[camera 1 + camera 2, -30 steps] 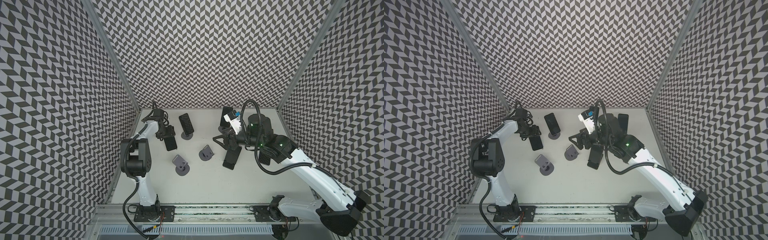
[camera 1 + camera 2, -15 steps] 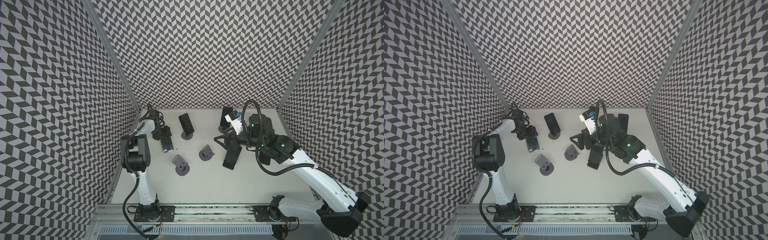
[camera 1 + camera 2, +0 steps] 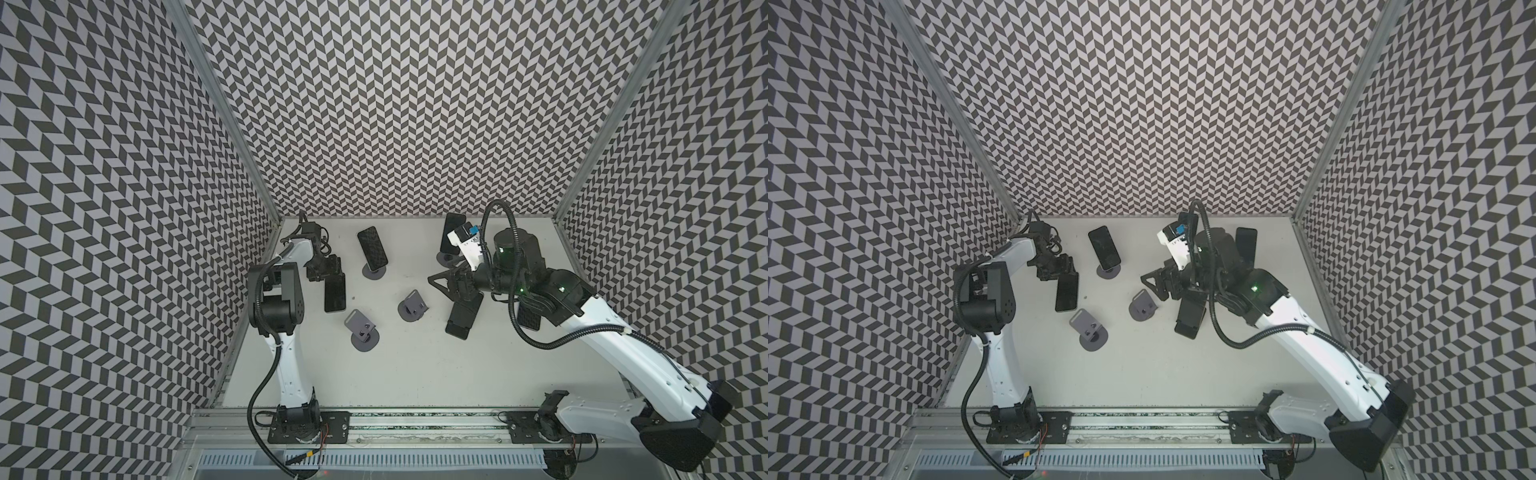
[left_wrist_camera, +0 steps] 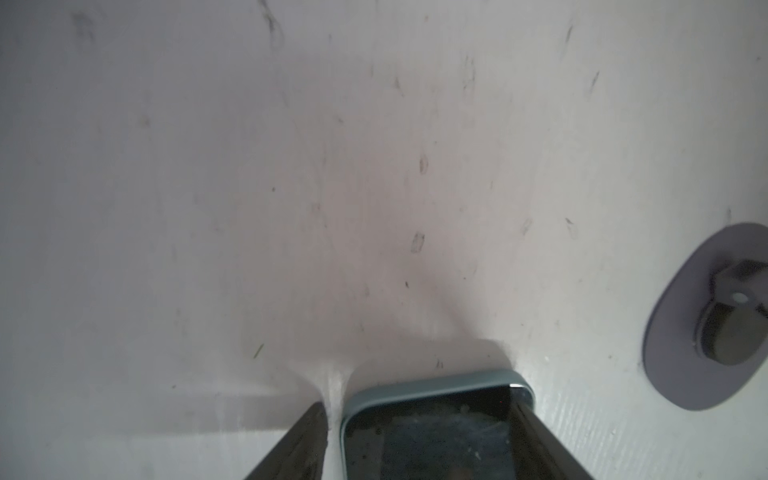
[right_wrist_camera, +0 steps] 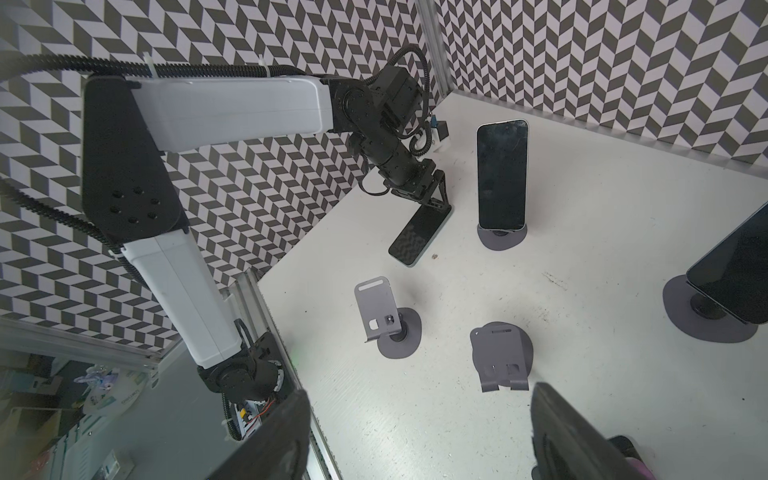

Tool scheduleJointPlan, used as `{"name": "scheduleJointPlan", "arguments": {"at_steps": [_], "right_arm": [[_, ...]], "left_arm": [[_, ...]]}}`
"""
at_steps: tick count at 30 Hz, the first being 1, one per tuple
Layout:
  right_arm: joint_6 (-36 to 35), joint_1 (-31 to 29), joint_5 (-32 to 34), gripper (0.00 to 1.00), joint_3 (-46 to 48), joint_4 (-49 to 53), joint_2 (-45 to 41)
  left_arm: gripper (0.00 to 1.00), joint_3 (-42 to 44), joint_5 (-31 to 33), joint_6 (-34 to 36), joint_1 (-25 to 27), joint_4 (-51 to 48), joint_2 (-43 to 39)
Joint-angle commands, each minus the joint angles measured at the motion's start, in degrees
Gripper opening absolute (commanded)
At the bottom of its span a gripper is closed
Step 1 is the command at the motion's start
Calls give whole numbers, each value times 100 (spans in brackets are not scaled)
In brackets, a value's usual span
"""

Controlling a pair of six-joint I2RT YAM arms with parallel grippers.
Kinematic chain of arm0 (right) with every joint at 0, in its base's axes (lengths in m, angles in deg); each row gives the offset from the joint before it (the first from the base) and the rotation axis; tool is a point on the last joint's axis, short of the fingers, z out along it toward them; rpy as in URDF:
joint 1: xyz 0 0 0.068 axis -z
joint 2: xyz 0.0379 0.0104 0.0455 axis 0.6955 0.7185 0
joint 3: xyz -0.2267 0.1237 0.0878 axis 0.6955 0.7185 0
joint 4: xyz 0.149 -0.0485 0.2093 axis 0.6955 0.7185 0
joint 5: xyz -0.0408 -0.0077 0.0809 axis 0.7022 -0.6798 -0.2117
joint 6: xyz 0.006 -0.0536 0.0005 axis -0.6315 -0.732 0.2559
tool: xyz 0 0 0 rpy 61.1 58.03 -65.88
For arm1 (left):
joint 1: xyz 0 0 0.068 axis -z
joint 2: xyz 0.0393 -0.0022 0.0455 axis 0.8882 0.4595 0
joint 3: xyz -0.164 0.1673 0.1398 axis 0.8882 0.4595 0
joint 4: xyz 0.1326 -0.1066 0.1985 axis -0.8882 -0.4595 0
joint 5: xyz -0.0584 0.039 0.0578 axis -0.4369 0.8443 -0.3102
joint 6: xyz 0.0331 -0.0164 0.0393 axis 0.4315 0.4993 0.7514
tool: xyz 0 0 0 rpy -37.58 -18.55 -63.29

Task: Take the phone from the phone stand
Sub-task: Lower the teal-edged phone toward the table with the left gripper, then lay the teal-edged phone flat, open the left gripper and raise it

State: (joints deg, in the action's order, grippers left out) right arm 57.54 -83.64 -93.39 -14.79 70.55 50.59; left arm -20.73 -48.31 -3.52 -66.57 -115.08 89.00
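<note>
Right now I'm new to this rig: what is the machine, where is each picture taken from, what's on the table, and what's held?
Two robot arms, each ending in a two-fingered gripper, work over a white table. Two pictures look down from overhead, nearly identical; the other two come from cameras on the arms' wrists. On the table: a front empty stand, a middle empty stand, a propped phone, a rear propped phone. The left gripper straddles a flat phone; its grip is unclear. The right gripper is open, empty, beside another flat phone.
</note>
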Motion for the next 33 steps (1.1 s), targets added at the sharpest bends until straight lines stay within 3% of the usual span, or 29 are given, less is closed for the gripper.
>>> {"name": "scheduleJointPlan", "arguments": {"at_steps": [1, 22, 29, 33], "right_arm": [[-111, -7, 74, 81, -201, -118, 31], [-20, -7, 425, 84, -358, 105, -7], [-231, -7, 685, 84, -626, 410, 138], [-444, -13, 662, 84, -544, 373, 268]], "left_arm": [[72, 10, 91, -9, -56, -180, 252], [82, -711, 191, -439, -21, 26, -228], [85, -780, 414, -898, -25, 268, -987], [86, -605, 482, -1067, 83, 583, -1820]]}}
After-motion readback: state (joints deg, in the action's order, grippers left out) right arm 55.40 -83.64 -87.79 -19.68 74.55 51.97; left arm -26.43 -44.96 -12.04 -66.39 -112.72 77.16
